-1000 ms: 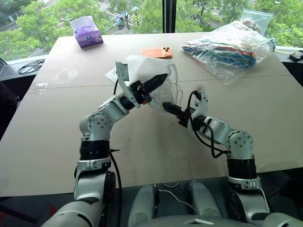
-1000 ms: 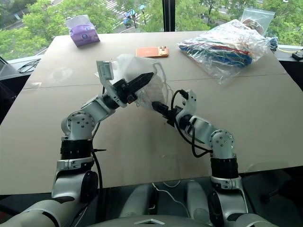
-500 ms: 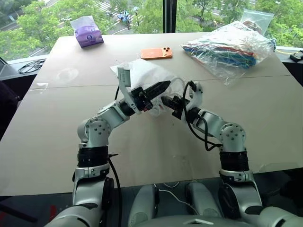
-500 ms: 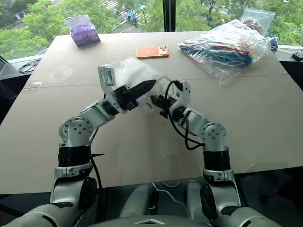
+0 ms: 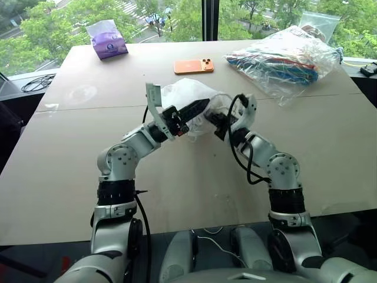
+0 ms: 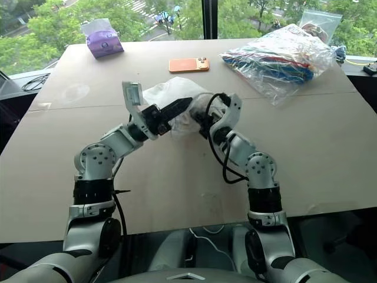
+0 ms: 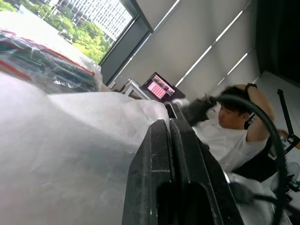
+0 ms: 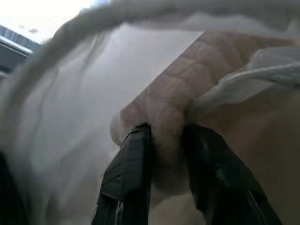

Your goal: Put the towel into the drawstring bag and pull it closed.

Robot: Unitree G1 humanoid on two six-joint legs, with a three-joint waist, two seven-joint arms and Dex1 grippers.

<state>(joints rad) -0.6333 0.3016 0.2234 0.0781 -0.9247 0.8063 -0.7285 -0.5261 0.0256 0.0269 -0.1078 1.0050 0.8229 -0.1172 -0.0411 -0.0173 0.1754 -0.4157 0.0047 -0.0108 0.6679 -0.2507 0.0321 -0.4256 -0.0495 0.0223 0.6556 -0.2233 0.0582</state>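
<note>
My left gripper (image 5: pixel 201 107) is shut on the thin white drawstring bag (image 5: pixel 187 93) and holds it bunched up above the middle of the table (image 5: pixel 65 177). In the left wrist view the shut fingers (image 7: pixel 161 140) press against the bag's fabric (image 7: pixel 70 140). My right gripper (image 5: pixel 217 122) reaches level into the bag's right side, close to the left gripper. In the right wrist view its black fingers (image 8: pixel 133 159) are shut on the cream ribbed towel (image 8: pixel 174 101), with the bag's white fabric (image 8: pixel 70 117) around it. From the head views the towel is hidden by the bag.
At the table's far side lie a purple tissue pack (image 5: pixel 107 39), an orange phone (image 5: pixel 194 66) and a large clear plastic bag of colourful items (image 5: pixel 283 59). A person (image 7: pixel 225 136) sits in the background of the left wrist view.
My right gripper has risen from below the bag and moved left, up to its side beside the left gripper. The bag has bunched up. The left gripper has kept its place.
</note>
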